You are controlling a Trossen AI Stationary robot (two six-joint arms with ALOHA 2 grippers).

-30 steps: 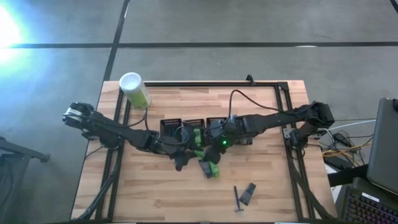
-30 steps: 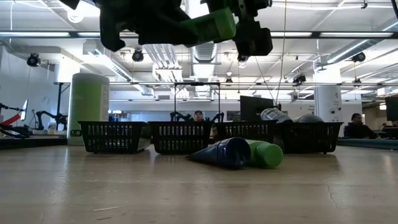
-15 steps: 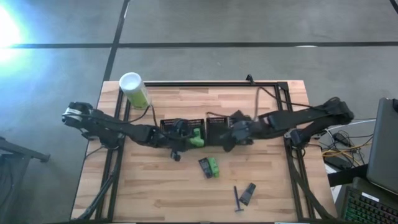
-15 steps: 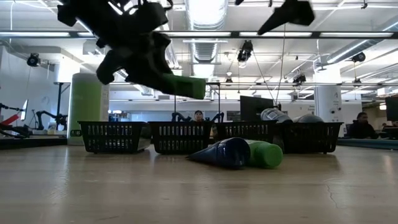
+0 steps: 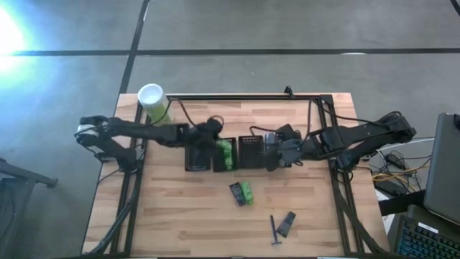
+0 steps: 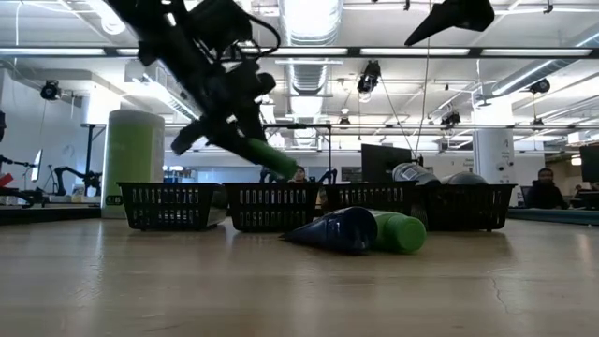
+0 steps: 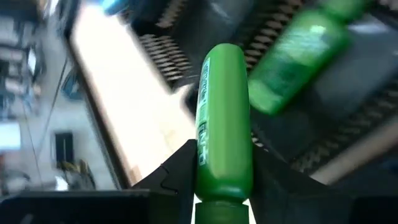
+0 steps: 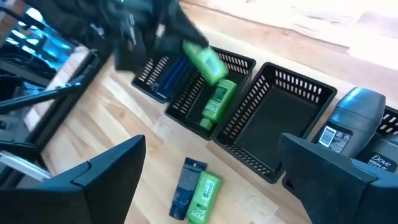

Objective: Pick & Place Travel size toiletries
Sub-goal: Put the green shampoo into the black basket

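My left gripper (image 5: 213, 137) (image 7: 222, 163) is shut on a bright green tube (image 8: 204, 59) (image 6: 271, 157), above the row of black mesh trays (image 5: 249, 142). A second green tube (image 8: 217, 99) lies in the tray below it, and blue tubes (image 8: 171, 78) lie in the tray beside that. A dark blue tube (image 5: 236, 193) and a green tube (image 5: 246, 193) lie side by side on the table in the middle. A thin razor (image 5: 274, 230) and a dark flat packet (image 5: 287, 223) lie near the near edge. My right gripper (image 5: 267, 152) (image 8: 211, 149) hangs open over the right-hand trays. My left gripper pinches the green tube between its two fingers (image 7: 177, 177) at one end (image 7: 222, 186). The tube lies along the fingers and sticks out past them. It is lifted clear and slants with its free end (image 6: 285, 168) down over the trays.
A tall green canister with a white cap (image 5: 154, 104) stands at the far left corner. Grey deodorant bottles (image 8: 357, 124) lie in the rightmost tray. A black frame rail (image 5: 237, 96) runs along the far edge. Bare wood (image 5: 180, 216) lies near the front.
My left gripper has carried the green tube from above the middle of the table toward the far edge, over the trays, and tipped it so its free end points down. My right gripper has drawn back from the tube toward the table's right.
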